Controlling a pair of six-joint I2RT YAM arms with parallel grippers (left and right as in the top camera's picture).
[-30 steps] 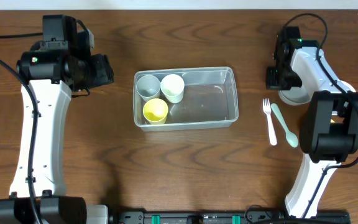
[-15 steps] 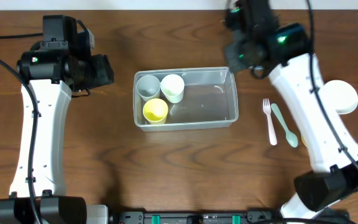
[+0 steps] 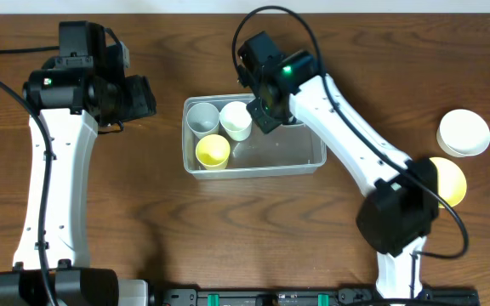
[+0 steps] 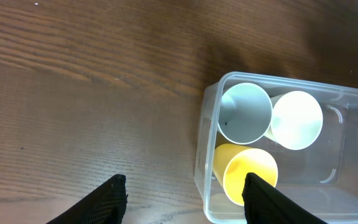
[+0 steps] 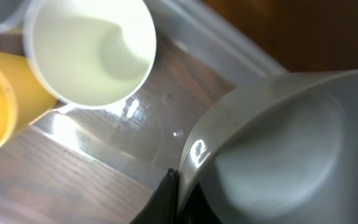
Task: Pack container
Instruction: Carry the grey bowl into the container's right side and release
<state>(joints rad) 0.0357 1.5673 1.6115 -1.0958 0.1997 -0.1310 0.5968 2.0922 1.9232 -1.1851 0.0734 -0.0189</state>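
My right jaws pinched a pale bowl point(image 5: 272, 143) by its rim above the clear container point(image 3: 292, 149) on the desk point(image 3: 228, 229); my left jaws hung open beside it. I judged the container light, thin and slippery, best gripped at its rim.

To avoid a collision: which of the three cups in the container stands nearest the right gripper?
The white cup, directly beside the right gripper and its grey bowl. The grey cup stands beyond it, the yellow cup diagonally further off.
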